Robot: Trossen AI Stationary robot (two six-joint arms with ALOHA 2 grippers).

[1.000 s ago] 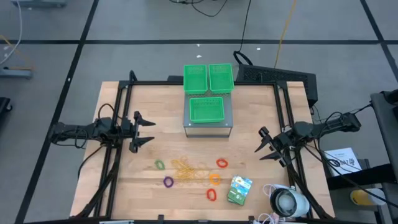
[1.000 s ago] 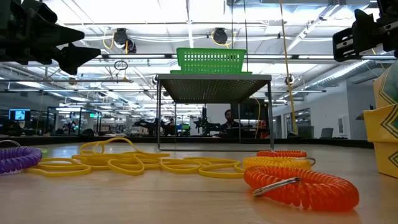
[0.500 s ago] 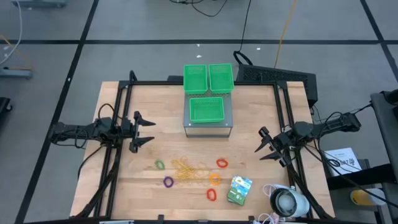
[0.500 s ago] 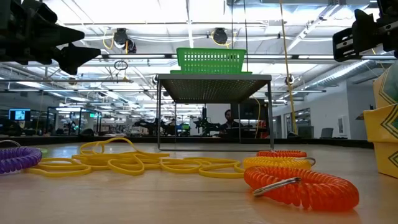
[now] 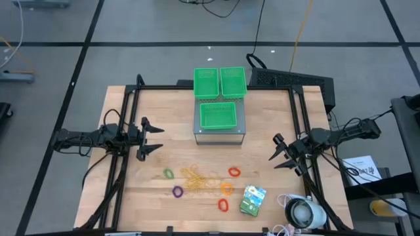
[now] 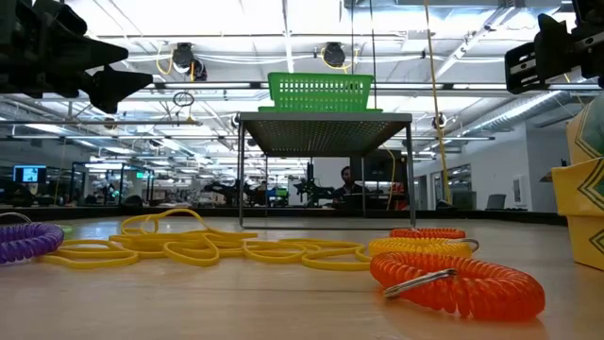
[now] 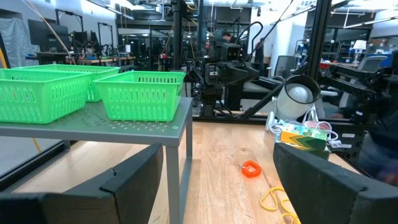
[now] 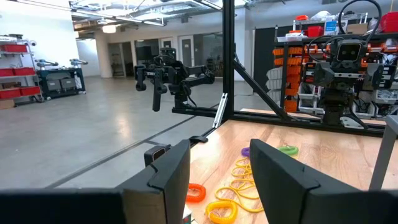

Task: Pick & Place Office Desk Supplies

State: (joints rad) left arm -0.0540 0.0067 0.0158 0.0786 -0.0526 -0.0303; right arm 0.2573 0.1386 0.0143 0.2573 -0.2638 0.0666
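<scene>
Writing: none could be read; the print on the green-white packet (image 5: 252, 200) was too small to make out.
Supplies: the packet lay on the tabletop (image 5: 164, 111) at about 5 o'clock from its centre. The tangle of rubber bands (image 5: 199, 179) lay at 6 o'clock, ringed by the green ring (image 5: 168, 174) and purple ring (image 5: 177, 191) on its 9 o'clock side, and the red ring (image 5: 234, 172), orange ring (image 5: 226, 189) and a second red ring (image 5: 223, 205) on its 3 o'clock side.
Surroundings: three green mesh bins (image 5: 220, 82) sat at 12 o'clock, the nearest one on a grey metal stand (image 5: 220, 134). A white round device (image 5: 304, 212) stood just beside the packet at its 3 o'clock.
Obstruction: nothing lay between either pincer and the supplies.
Left pincer (image 5: 155, 136): fingers wide apart, empty, in the air at 9 o'clock.
Right pincer (image 5: 276, 151): fingers apart, empty, in the air at 3 o'clock, well apart from the rings.
</scene>
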